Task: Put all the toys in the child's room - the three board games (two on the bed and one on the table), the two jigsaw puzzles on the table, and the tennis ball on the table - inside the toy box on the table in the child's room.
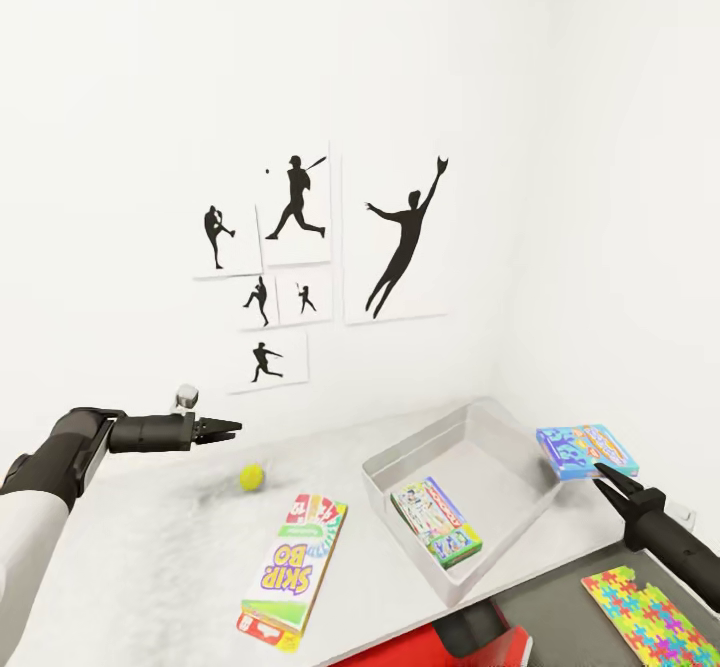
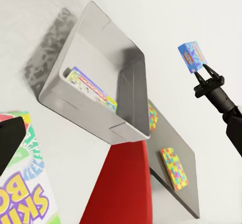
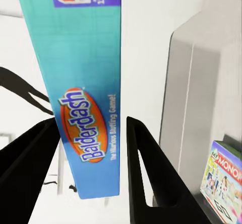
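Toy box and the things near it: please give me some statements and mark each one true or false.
1. The toy box already holds one board game, the Monopoly box. True.
2. The right gripper is empty. False: it is shut on the blue Balderdash box, held above the toy box's far-right rim.
3. The tennis ball lies inside the toy box. False: it rests on the table, left of the toy box.
4. The Skip-Bo box lies flat on the table, outside the toy box. True.
5. The left gripper holds the tennis ball. False: it hangs above the table, holding nothing.
6. A jigsaw puzzle lies on the lower dark section. True.
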`<state>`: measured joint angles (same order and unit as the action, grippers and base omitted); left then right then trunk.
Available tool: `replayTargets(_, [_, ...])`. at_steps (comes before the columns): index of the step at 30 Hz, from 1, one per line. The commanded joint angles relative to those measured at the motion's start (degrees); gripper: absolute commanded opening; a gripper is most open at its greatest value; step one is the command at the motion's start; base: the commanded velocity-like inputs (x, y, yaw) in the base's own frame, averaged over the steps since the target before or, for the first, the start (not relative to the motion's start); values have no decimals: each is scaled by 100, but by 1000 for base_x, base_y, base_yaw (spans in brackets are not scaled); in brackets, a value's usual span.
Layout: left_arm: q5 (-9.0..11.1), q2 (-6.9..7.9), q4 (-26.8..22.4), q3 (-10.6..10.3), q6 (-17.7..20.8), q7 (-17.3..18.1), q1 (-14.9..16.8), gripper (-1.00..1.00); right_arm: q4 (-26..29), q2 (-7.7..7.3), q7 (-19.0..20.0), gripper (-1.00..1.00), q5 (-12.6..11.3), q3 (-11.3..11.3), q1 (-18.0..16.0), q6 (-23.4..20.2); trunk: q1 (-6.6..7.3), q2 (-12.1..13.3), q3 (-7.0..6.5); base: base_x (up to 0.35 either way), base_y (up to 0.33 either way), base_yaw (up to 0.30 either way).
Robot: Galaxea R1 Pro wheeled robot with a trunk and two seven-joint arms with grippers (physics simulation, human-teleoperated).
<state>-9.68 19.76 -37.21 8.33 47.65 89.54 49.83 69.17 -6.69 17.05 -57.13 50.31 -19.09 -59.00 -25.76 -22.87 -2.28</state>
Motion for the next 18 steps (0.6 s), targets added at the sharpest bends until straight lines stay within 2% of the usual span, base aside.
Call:
replayTargets(1, [-60, -1, -5, 23, 60, 46, 0, 100, -1, 1, 60, -100, 9, 14, -7, -33, -2, -5, 2, 22, 27, -262])
replayTargets(12, [-60, 1, -5, 24, 60, 46, 0, 100, 0, 53, 78, -100, 18, 14, -7, -17, -2, -5, 2, 4, 30, -262])
replayTargets(18, [-60, 1, -5, 28, 60, 46, 0, 100, 0, 59, 79, -100, 17, 6, -7, -15, -2, -5, 2, 77, 57, -226])
